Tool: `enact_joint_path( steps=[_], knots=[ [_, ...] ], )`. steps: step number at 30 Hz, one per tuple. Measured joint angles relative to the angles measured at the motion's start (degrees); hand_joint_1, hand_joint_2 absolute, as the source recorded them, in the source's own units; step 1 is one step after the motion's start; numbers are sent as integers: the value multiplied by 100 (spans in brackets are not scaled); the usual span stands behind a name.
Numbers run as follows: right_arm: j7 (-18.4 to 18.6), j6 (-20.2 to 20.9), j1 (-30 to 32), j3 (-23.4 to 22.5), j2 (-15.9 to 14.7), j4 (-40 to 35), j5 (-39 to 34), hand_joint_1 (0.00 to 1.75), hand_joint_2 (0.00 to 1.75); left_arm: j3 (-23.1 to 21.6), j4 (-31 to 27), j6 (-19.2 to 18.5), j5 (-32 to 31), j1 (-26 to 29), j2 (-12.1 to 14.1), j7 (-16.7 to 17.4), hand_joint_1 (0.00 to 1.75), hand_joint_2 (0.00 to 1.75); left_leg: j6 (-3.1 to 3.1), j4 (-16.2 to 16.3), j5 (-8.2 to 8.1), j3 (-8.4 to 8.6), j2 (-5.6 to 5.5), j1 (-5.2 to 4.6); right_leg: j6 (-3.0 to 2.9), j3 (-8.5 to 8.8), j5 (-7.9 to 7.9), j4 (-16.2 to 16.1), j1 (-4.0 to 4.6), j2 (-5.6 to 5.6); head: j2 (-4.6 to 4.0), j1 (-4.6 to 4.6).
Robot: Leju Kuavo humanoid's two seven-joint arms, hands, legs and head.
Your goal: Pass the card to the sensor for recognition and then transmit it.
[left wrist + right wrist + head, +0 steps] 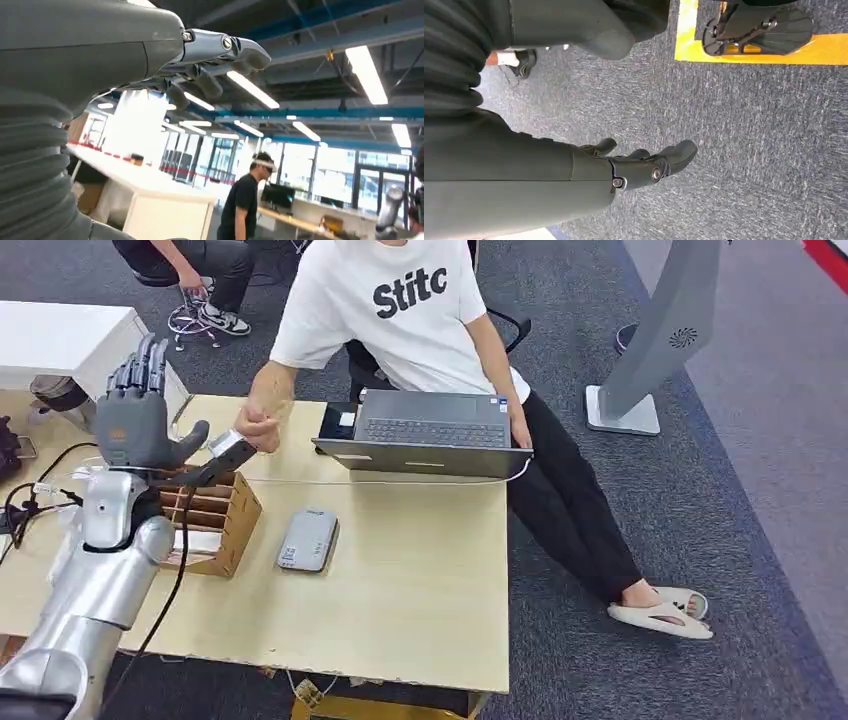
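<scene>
The left hand (135,420) is raised above the desk's far left corner, upright, fingers straight and spread, thumb pointing toward three o'clock. The wrist camera sits near the thumb's tip; the person's hand (258,424) is just beyond it, at about three o'clock from the robot's palm. In the left wrist view the fingers (220,47) reach out unbent toward the ceiling.

The right hand (639,167) hangs beside the body over grey carpet, fingers loosely apart, holding nothing.

Just under the raised hand sits a wooden slotted organizer (215,520). At four o'clock from that hand, a flat grey sensor (308,539) lies on the desk (420,580). A laptop (430,430) sits at the far edge in front of the seated person.

Judging from this layout, I cannot tell whether the transmit step is in hand or nearly done. Whether the sensor has read the card cannot be told.
</scene>
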Motion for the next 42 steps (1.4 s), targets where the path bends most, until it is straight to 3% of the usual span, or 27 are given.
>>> enact_joint_path(
  steps=[5,9,18,24,28,34,42],
  knots=[
    [-50,0,46,-4,-13,0,-105,0,175,59,-656,-925,550,633,109,-65,0,175,0,0,-1,-1,4,0,-1,-3,-1,0,0,3,-2,-2],
    [-55,2,118,-24,-39,-2,-197,0,175,96,-1308,-1712,1067,1217,367,-83,0,175,-2,-1,-2,-6,5,1,-2,-7,-3,0,0,5,-2,-2],
    [-35,11,205,-107,-55,-2,-258,0,175,367,-2659,-2580,1724,2405,960,-201,0,175,-2,-2,-2,-9,3,1,0,-10,-5,0,1,3,-2,0],
    [-33,15,217,-157,-57,-2,-299,0,175,509,-3005,-3065,1801,2717,1239,-18,0,175,-3,-2,-1,-8,2,2,-3,-8,-3,0,1,0,-2,0],
    [-26,9,218,-199,-57,-2,-328,0,175,527,-3060,-3272,1606,2765,1416,241,0,175,-6,-2,1,-8,0,2,-3,-8,-2,0,1,-1,-2,0],
    [-15,9,217,-219,-57,-2,-328,0,175,492,-3070,-3558,1582,2797,1606,344,0,175,-6,-2,1,-7,1,2,-3,-8,-2,0,1,0,-2,0],
    [-13,11,216,-260,-57,-2,-326,0,175,319,-3060,-3623,1584,2786,1668,324,0,175,-5,-2,1,-7,1,1,-2,-9,-2,-1,1,0,-2,0]
  ],
)
